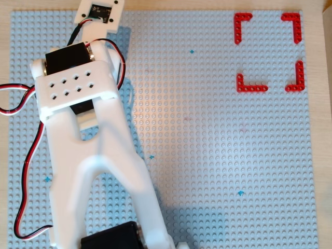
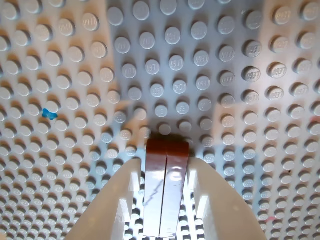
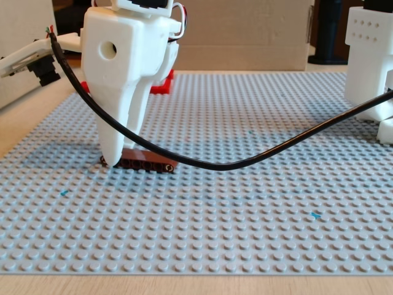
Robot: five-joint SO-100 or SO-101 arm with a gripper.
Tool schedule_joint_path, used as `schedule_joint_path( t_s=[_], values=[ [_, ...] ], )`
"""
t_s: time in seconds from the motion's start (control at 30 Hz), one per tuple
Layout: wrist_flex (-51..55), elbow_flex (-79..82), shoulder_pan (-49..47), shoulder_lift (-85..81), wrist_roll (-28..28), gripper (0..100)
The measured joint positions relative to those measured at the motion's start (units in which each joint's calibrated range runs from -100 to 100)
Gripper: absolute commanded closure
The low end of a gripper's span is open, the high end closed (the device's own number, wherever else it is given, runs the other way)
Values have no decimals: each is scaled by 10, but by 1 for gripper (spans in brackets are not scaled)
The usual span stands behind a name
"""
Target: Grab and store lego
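Note:
The lego (image 2: 166, 190) is a long reddish-brown brick. In the wrist view it lies lengthwise between my two white fingers, whose tips press against both of its sides near its far end. My gripper (image 2: 166, 162) is shut on it. The fixed view shows the lego (image 3: 147, 162) lying flat on the grey baseplate (image 3: 245, 203), with the gripper (image 3: 113, 161) down at its left end. In the overhead view my white arm (image 1: 78, 104) covers both the brick and the fingers.
Several red L-shaped corner pieces (image 1: 243, 23) (image 1: 293, 25) (image 1: 251, 85) (image 1: 296, 80) mark a square at the baseplate's (image 1: 207, 155) top right in the overhead view. A black cable (image 3: 245, 163) sags low across the fixed view. The arm's white base (image 3: 368, 67) stands at the right.

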Motion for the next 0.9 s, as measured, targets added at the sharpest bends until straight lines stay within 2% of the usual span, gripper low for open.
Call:
schedule_joint_path(
  t_s=[0.37,0.53,0.9],
  values=[
    [0,0,0,0,0,89],
    [0,0,1,0,0,99],
    [0,0,4,0,0,98]
  ],
)
